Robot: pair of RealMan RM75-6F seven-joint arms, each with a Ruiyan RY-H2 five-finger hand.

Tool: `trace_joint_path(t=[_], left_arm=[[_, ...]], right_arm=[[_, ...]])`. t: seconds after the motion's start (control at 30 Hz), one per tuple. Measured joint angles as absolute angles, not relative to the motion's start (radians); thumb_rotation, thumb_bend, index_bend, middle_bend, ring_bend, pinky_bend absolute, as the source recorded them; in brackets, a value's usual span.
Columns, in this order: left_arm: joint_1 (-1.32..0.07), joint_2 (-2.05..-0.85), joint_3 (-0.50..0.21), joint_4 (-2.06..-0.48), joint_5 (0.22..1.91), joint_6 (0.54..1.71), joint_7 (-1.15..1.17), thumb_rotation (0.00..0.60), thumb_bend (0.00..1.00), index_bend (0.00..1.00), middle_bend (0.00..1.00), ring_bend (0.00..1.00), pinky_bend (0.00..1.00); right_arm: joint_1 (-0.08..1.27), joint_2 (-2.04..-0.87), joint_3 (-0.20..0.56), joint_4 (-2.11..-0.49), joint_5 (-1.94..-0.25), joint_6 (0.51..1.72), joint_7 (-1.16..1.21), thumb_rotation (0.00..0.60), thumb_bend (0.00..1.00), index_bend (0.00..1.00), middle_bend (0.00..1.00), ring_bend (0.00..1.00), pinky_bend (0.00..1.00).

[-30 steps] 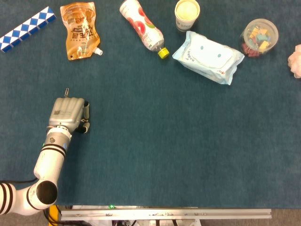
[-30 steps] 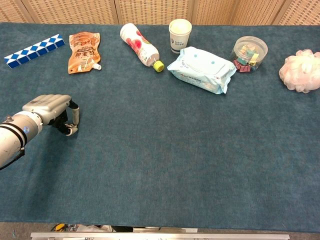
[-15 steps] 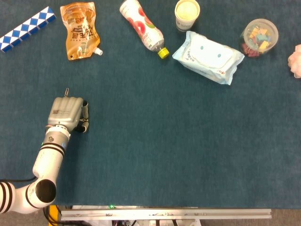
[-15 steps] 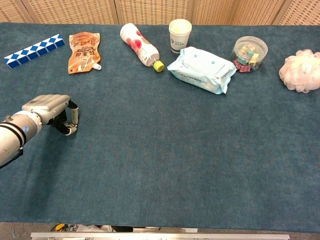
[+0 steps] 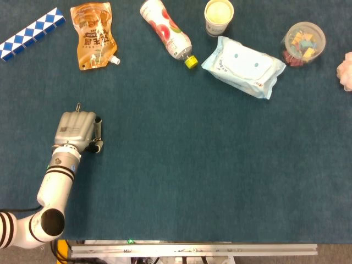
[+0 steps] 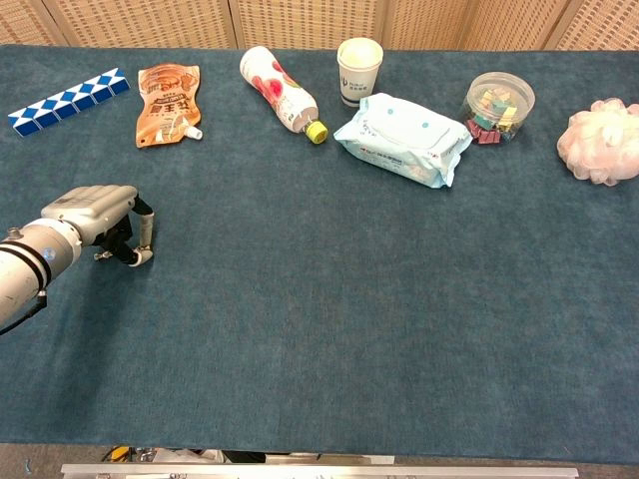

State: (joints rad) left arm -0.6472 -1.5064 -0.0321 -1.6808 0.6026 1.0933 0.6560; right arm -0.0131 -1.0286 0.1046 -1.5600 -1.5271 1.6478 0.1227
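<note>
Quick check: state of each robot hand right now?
Left robot hand: fingers curled over a small clip; grip cannot be told.
Right robot hand: not in view.

The pink sponge (image 5: pixel 346 70) is cut off by the right edge in the head view. Under the left hand (image 5: pixel 76 131), a small metal clip (image 5: pixel 79 105) is too small to identify; the palm's contents are hidden.

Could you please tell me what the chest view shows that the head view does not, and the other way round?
Only the chest view shows the wicker panels behind the table and the whole pink bath puff, which the head view cuts at its right edge. Only the head view clearly shows the small paper clip just beyond the left hand; both show the metal rail at the near edge. Both show the left hand curled on the blue cloth, the orange pouch and the bottle.
</note>
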Motion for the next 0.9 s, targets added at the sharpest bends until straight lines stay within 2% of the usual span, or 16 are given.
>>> trace_joint_path(t=[0.27,0.6,0.9], left_arm=[[-0.642,-1.443,-0.058,-1.725,0.623,1.089,0.606,0.6,0.34,0.6,1.0,1.0,1.0],[-0.645,-1.316,-0.146,-1.791,0.617,1.003,0.446,0.6,0.34,0.6,1.0,1.0,1.0],[-0.695,-1.337,-0.188,-1.753,0.568,0.904,0.368,0.6,0.34,0.6,1.0,1.0,1.0]], right_arm=[[-0.011,-1.032,0.106,-1.558,-1.532,1.648,0.125,0.6,0.2,0.49,0.53,0.45,0.45],[-0.008,-1.035,0.105,-1.555,-1.537,1.645,0.13,0.6,0.2,0.49,0.53,0.45,0.45],[-0.011,-1.034,0.104,-1.551,-1.537,1.648,0.137,0.6,0.2,0.49,0.53,0.45,0.45]])
